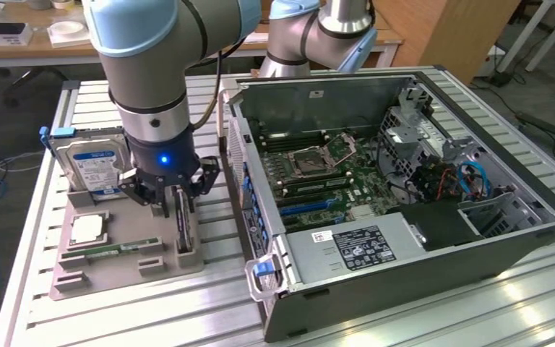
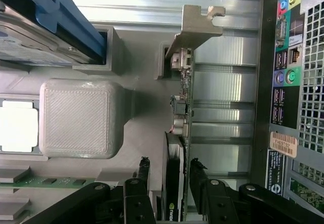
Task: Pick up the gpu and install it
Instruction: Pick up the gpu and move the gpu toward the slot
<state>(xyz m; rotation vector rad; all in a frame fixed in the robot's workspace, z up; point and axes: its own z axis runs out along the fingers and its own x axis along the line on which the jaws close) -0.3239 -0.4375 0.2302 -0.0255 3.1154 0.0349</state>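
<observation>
The gpu [image 1: 184, 235] stands on edge in a slot of the grey holder [image 1: 95, 278], left of the open computer case in the exterior view. In the wrist view the gpu [image 2: 173, 183] shows edge-on, its pale metal bracket [image 2: 195, 29] at the far end. My gripper [image 1: 174, 206] is lowered over it. The gripper [image 2: 169, 162] is open, with one black finger [image 2: 143, 168] on each side of the card and small gaps between the pads and the card.
The holder also carries a silver hard drive with a blue label [image 1: 89, 163], a square processor [image 1: 87, 229] and a green memory strip [image 1: 113, 249]. The open computer case [image 1: 509, 238] with its motherboard [image 1: 316, 173] lies close beside the holder. A second arm [image 1: 316, 29] stands behind.
</observation>
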